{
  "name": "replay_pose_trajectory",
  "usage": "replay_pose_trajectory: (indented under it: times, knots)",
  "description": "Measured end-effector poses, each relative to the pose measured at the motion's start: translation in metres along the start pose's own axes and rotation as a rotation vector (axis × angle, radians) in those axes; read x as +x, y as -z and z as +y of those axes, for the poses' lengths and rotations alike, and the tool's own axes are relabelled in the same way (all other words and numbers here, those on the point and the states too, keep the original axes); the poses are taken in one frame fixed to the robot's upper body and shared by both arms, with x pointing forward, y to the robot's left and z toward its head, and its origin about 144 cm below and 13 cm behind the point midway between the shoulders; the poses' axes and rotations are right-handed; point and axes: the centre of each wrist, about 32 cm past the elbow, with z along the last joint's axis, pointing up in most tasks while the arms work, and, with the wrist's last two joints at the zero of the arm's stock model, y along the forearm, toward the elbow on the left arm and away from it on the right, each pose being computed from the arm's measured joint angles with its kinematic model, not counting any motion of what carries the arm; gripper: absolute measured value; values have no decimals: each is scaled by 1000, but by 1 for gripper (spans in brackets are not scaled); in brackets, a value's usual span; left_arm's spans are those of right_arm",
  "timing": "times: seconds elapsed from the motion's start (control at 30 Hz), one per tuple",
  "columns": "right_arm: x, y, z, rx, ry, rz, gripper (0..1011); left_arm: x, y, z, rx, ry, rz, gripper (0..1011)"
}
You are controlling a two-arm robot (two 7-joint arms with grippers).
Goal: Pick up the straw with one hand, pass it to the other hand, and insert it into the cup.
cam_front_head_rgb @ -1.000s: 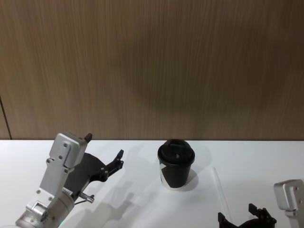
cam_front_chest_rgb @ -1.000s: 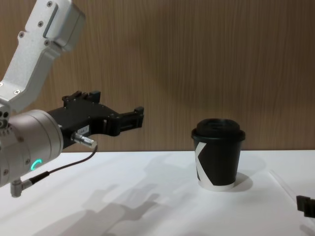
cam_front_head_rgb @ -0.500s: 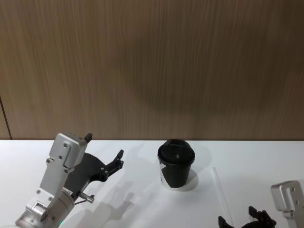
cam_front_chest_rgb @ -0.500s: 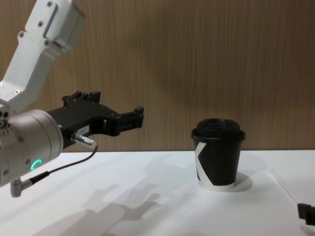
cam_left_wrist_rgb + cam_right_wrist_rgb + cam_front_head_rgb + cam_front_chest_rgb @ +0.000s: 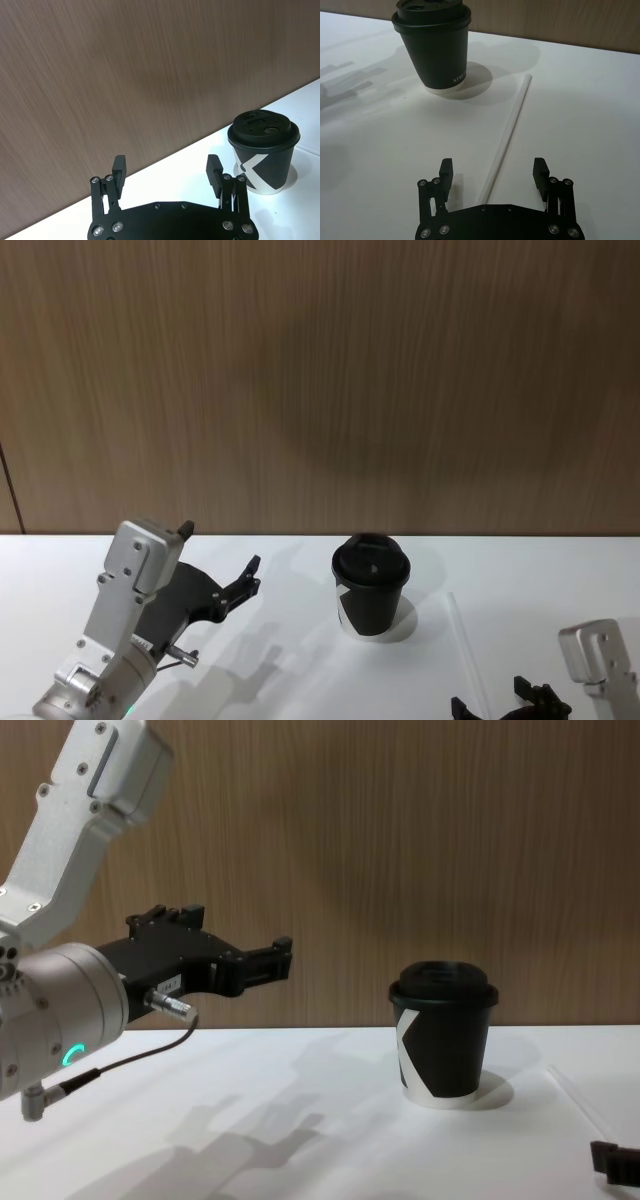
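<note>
Right wrist view: right end effector (image 5: pixel 493 167) released, fingers straddling the straw (image 5: pixel 512 120) lying on the bench (image 5: pixel 590 100) beside the cup (image 5: pixel 436 50). The left end effector (image 5: pixel 166 167) is released, raised left of the cup.
</note>
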Motion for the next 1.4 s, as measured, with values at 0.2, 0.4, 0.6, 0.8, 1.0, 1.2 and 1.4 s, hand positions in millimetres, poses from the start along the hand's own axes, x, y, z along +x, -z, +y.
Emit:
replay_pose_trajectory:
  times: [0.2, 0.4, 0.6, 0.8, 1.0, 1.2, 1.4]
  knots:
    - [-1, 0, 2, -2, 0, 10, 1001, 0, 0, 0, 0, 0, 0, 1003]
    - [0, 0, 5, -7, 4, 22, 1001, 0, 0, 0, 0, 0, 0, 1003]
    - [0, 0, 6, -14, 4, 32, 1001, 0, 0, 0, 0, 0, 0, 1003]
    - [0, 0, 7, -20, 1, 36, 1001, 0, 0, 0, 0, 0, 0, 1003]
    - [0, -1, 7, -26, -5, 32, 1001, 0, 0, 0, 0, 0, 0, 1003]
    - [0, -1, 7, -31, -11, 28, 1001, 0, 0, 0, 0, 0, 0, 1003]
    - [0, -2, 7, -35, -15, 24, 910, 0, 0, 0, 0, 0, 0, 1003]
